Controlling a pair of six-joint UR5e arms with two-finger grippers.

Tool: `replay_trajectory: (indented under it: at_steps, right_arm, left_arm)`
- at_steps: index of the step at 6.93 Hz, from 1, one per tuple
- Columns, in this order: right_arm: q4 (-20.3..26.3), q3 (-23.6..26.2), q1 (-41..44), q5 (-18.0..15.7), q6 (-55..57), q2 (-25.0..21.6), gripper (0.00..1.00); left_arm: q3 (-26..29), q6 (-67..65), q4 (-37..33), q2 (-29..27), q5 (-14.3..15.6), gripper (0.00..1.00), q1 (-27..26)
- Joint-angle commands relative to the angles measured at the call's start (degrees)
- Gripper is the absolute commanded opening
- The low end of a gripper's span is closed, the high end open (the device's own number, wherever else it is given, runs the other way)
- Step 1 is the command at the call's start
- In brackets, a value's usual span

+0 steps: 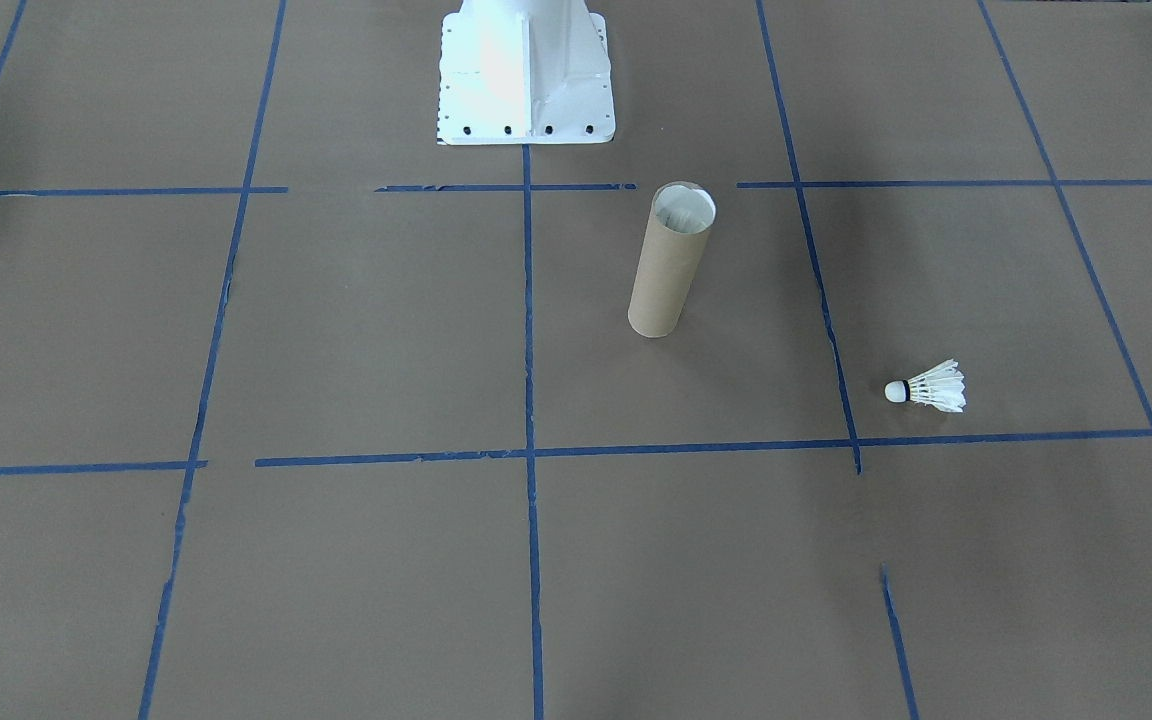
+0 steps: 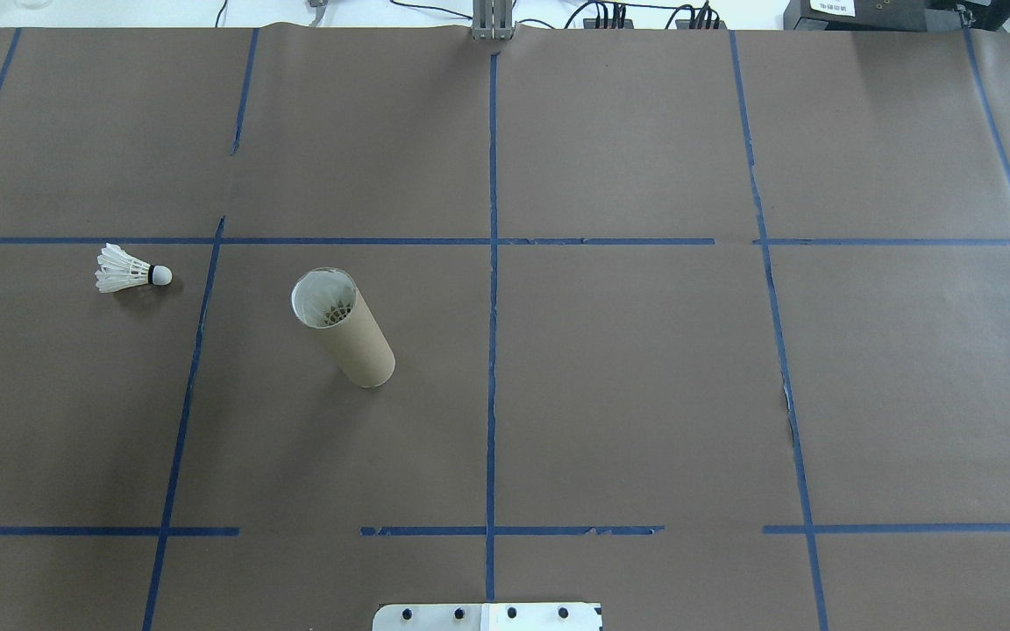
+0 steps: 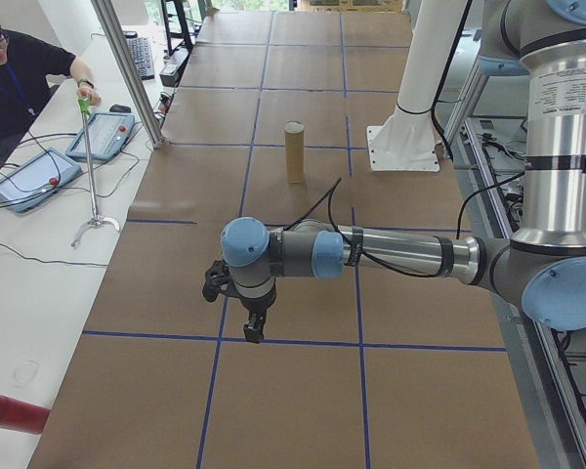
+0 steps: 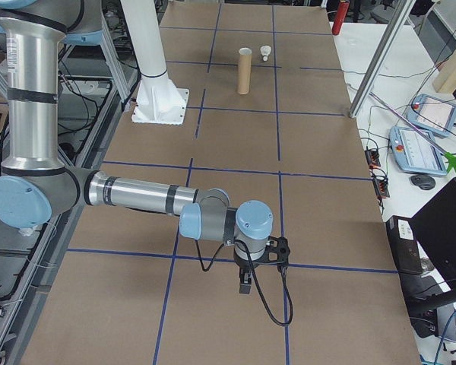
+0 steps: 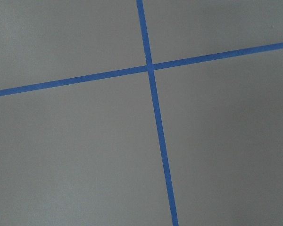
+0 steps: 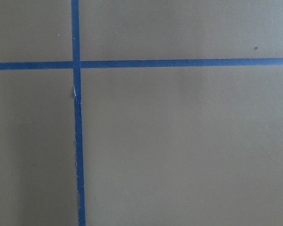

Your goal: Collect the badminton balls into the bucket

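A: Item 1, the bucket?

B: 1 tan cardboard tube, whitish inside, standing upright on the counter with its mouth open to the top, presumably so shuttlecocks could be dropped in from above. In the overhead view, feathers showed inside the mouth, so at least 1 shuttlecock seemed to be stowed already.

A: Item 2, loose stock?

B: 1 badminton ball, white feathers, white cork tip, thin dark band. It lay on its side, well apart from the bucket, at about 10 o'clock from it in the overhead view, cork pointing toward the tube. A blue tape line ran between the 2.

A: Item 3, the arms?

B: The left gripper hung over a tape crossing, pointing down at the counter, far from both items. It showed only in the side view, so I could not tell whether its fingers were spread or pressed together. Same entry for the right gripper: pointing down over a tape crossing, state not readable. Both wrist cameras recorded only brown paper and blue tape.

A: Other fixtures?

B: 1 white robot base at 12 o'clock in the front-facing view; 1 person seated at a side table.

A: Assessment?

B: Judged as 1 shuttlecock outstanding. The left arm looked the likelier collector, since the shuttlecock lay on its side.
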Motion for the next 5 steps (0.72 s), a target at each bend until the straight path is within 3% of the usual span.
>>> replay_trajectory:
  at_steps: [1,3,4,5]
  right_arm:
    - [0.00,0.00,0.00,-0.04,0.00,0.00,1.00]
    - [0.00,0.00,0.00,-0.04,0.00,0.00,1.00]
    - [0.00,0.00,0.00,-0.04,0.00,-0.08,1.00]
    - [0.00,0.00,0.00,0.04,0.00,0.00,1.00]
  left_arm:
    - [-0.17,0.00,0.00,-0.10,0.00,1.00,-0.08]
    - [-0.35,0.00,0.00,-0.36,0.43,1.00,0.01]
    - [-0.53,-0.09,-0.17,-2.02,3.22,1.00,0.18]
    - [-0.88,-0.09,-0.44,-3.25,3.60,1.00,0.18]
